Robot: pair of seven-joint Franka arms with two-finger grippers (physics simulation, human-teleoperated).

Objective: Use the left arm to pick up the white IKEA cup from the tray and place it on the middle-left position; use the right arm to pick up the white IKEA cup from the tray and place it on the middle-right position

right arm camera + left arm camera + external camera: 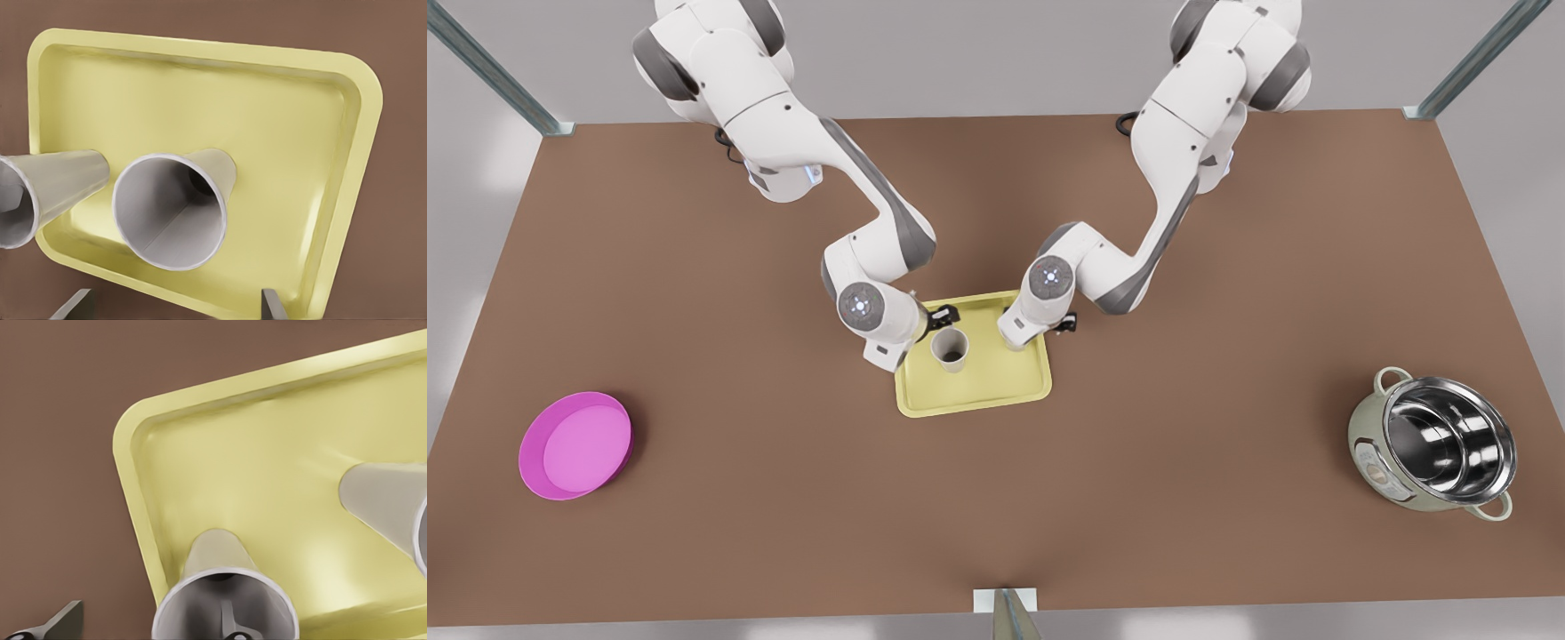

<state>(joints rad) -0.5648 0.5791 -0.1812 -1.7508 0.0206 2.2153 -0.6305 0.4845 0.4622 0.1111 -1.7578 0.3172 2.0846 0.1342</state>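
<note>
On the front view's left, the right gripper [175, 305] hung open just behind one cup [951, 349], which stood upright on the tray [978, 402]. To the right, the left gripper [148, 625] sat low at the other cup [217, 563], fingers spread, one seemingly inside the rim. Neither cup looked gripped yet. Next, each gripper likely needed to close on its cup's wall before lifting.

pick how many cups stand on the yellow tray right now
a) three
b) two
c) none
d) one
b) two: the right wrist view shows one white cup near the middle of the pale yellow tray and a second white cup beside it, both upright on the tray floor.
</note>
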